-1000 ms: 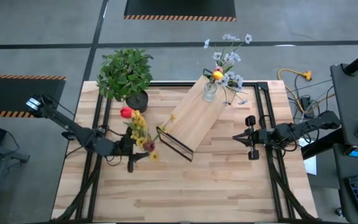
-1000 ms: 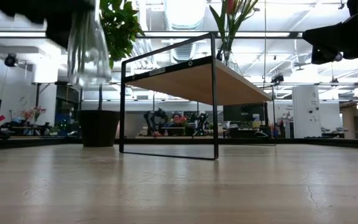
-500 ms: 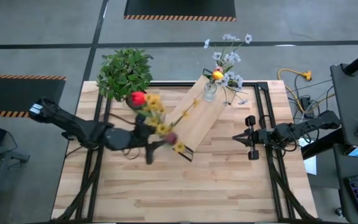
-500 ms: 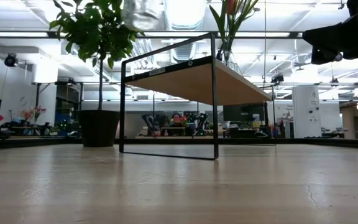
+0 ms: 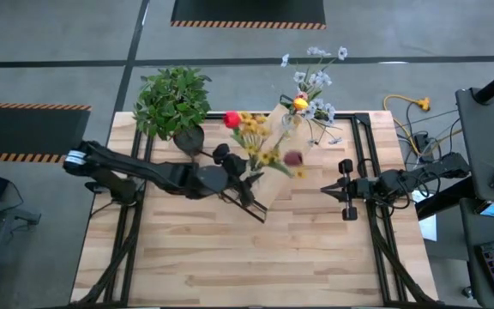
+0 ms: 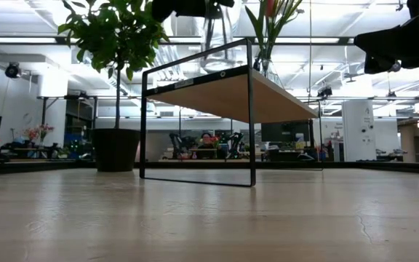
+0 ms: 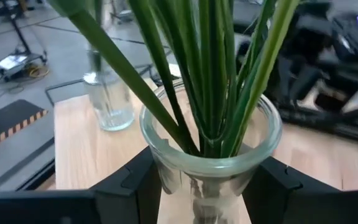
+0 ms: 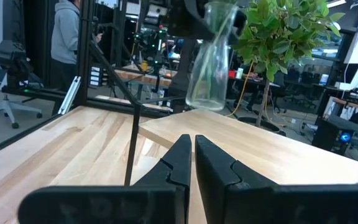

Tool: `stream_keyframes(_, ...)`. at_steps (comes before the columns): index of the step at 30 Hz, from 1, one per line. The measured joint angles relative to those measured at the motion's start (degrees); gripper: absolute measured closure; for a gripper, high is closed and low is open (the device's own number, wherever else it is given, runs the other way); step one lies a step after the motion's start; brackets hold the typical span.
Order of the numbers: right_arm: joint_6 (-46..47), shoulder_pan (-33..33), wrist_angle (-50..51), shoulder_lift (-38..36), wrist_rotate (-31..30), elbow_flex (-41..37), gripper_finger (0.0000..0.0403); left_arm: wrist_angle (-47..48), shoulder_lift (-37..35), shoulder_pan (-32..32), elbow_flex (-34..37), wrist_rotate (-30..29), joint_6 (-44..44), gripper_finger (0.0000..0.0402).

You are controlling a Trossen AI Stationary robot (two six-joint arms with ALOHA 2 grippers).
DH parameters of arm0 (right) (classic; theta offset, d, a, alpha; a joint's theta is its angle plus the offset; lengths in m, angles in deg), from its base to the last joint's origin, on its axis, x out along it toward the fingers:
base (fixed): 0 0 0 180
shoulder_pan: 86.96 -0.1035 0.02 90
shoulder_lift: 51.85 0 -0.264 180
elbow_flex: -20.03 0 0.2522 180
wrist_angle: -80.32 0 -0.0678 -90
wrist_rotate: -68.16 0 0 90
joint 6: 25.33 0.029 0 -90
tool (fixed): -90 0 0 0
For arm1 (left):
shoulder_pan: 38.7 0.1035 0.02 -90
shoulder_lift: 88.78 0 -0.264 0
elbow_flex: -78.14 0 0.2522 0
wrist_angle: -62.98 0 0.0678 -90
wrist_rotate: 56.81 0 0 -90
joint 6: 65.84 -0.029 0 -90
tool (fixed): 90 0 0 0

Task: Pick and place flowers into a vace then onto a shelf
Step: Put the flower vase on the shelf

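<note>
**A second vase of flowers is on its way to the shelf**

The left gripper (image 7: 207, 186) holds a glass vase (image 7: 211, 158) by its neck, with one finger on each side. Green stems (image 7: 213, 68) stand in this vase, so the flowers (image 5: 260, 142) are already in it. The vase hangs in the air over the near end of the shelf (image 5: 268, 167). It is not set down yet.

Farther along the shelf from this gripper stands another vase (image 5: 291, 127), with white-bluish and yellow flowers in it. That one looks finished.

What is left, I think, is to lower the held vase onto the shelf board and let go. No loose flowers show on the worktop (image 5: 256, 257).

The right gripper (image 5: 347, 190) waits off to the side, over the worktop, well apart from the shelf. Its fingers are pressed together and hold nothing.

A bushy green plant (image 5: 173, 101) in a dark pot stands just behind the left arm.

I cannot read any brand, label or writing here.
</note>
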Motion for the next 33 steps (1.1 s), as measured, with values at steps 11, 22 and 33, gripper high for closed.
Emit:
stream_keyframes(11,-1.51,0.01,-0.05,0.02,-0.02,0.02,0.039,-2.03,0.33,2.37,2.61,-1.27,2.43,0.0243)
stream_keyframes(22,-1.75,0.0,-0.1,0.02,-0.02,0.01,0.039,-7.89,0.44,3.15,8.02,-1.77,3.99,0.0235)
stream_keyframes(33,-1.85,-0.01,-0.07,0.02,-0.02,0.0,0.039,-7.4,0.03,3.11,7.54,0.08,-0.19,0.0173)
